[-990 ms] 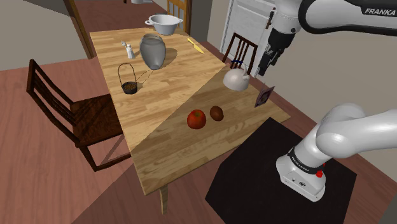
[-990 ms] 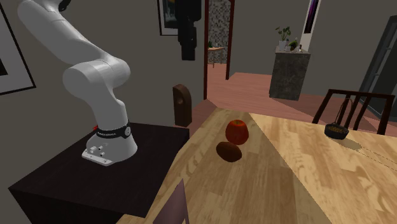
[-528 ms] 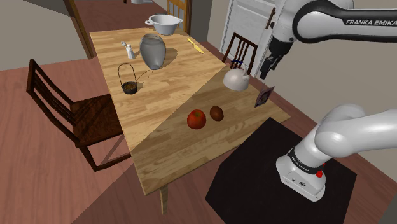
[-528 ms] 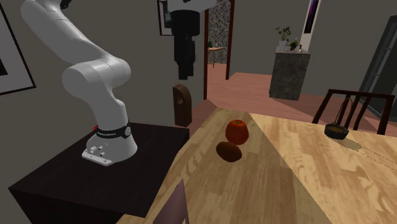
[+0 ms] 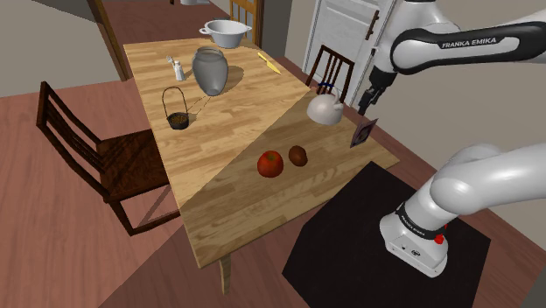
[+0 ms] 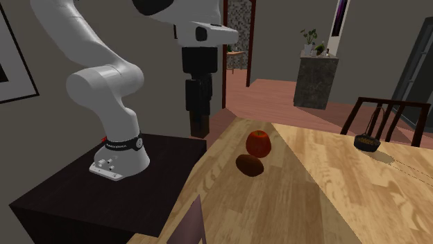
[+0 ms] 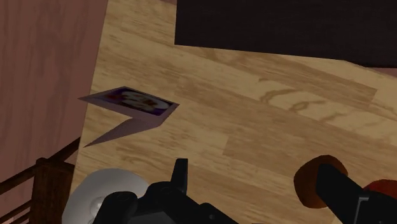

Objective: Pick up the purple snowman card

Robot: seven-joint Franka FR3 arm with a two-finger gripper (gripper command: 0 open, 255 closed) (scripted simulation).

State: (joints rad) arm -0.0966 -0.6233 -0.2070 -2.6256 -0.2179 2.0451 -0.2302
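Wooden desk (image 5: 219, 149) carries items. White arm (image 5: 455, 44) bends over desk's edge. Gripper (image 5: 366, 98) spread, pinching nothing, hangs at 12 o'clock of card in shoulder view, apart from it. White kettle (image 5: 325, 108) near card, at 10 o'clock. Purple card (image 5: 364, 132) stands folded at desk edge.

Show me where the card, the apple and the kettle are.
card (image 7: 135, 101): wrist view, its printed face.
apple (image 5: 270, 164): shoulder view, its red side.
kettle (image 5: 325, 110): shoulder view, its white body.
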